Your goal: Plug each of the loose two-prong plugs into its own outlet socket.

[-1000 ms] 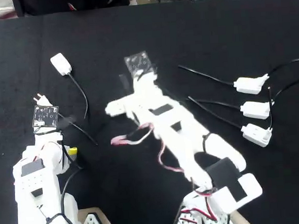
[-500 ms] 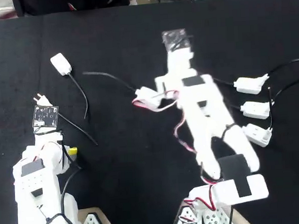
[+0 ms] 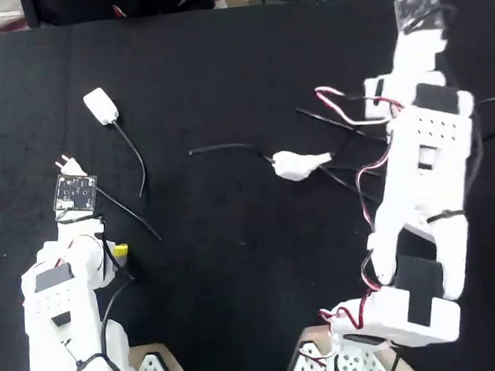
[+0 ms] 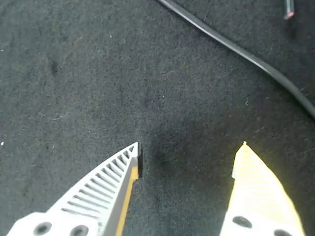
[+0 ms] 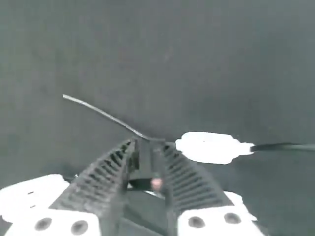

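Observation:
A white outlet socket with a plug [image 3: 297,164] in it lies mid-table with its black cord [image 3: 228,148] trailing left. Another white outlet socket lies at the far left, its cord [image 3: 133,155] curving toward me. A small plug [image 3: 68,165] rests just beyond my left gripper [image 3: 74,191]. That gripper [image 4: 190,145] hovers open over bare cloth, with a black cord [image 4: 236,49] crossing ahead of it. My right arm stretches along the right side, its gripper [image 3: 417,8] at the far right corner. The right gripper [image 5: 147,143] has its fingers together; a thin cord [image 5: 103,115] runs to their tips beside a white socket body [image 5: 210,147].
Black cloth [image 3: 235,262] covers the whole table. The right arm's red and white wires [image 3: 343,100] loop out over loose black cords [image 3: 327,120]. Open cloth lies between the two arms near the front edge. The left arm's base [image 3: 58,315] stands at the front left.
My right arm has swung from the table's middle to the far right, over where the white outlet sockets lay. The mid-table socket and its cord have shifted right. The left arm has kept still.

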Robot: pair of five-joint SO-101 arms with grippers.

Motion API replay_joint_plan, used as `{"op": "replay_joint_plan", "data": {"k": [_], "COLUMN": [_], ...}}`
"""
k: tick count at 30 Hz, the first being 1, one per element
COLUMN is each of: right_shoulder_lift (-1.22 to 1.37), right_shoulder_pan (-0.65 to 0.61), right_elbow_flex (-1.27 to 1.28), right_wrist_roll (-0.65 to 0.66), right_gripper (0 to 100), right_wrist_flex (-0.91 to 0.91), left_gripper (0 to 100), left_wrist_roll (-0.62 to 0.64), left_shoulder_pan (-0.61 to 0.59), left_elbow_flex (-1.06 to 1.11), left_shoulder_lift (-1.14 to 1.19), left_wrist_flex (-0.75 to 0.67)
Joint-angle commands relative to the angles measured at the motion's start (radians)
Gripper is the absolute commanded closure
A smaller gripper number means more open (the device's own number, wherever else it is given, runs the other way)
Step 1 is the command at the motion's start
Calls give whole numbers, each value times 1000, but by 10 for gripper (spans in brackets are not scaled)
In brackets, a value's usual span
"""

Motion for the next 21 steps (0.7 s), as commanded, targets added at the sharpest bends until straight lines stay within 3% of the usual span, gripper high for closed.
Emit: {"op": "replay_joint_plan", "data": {"k": [1, 4, 7, 11, 15, 19, 21], "right_shoulder_lift": [-93, -148, -197, -220, -199, -165, -148], "right_shoulder_pan": [20, 15, -14, -55, -87, -118, -126], "right_elbow_flex": [-171, -288, -407, -572, -665, -685, -685], "right_wrist_roll": [-75, -83, -83, -84, -143, -86, -75], "right_gripper": [717, 577, 564, 662, 805, 970, 982], "right_wrist_flex": [87, 147, 218, 359, 439, 512, 565], "left_gripper": [701, 701, 701, 701, 701, 699, 698], "left_wrist_roll": [-3, 37, 107, 172, 287, 365, 416], "left_shoulder_pan": [-10, -58, -117, -133, -51, 101, 134], "left_elbow_flex": [-35, -82, -154, -375, -621, -765, -822], "left_shoulder_lift": [-17, -17, -17, -6, -2, 101, 221], "left_wrist_flex": [5, 5, 14, 212, 364, 391, 356]}}
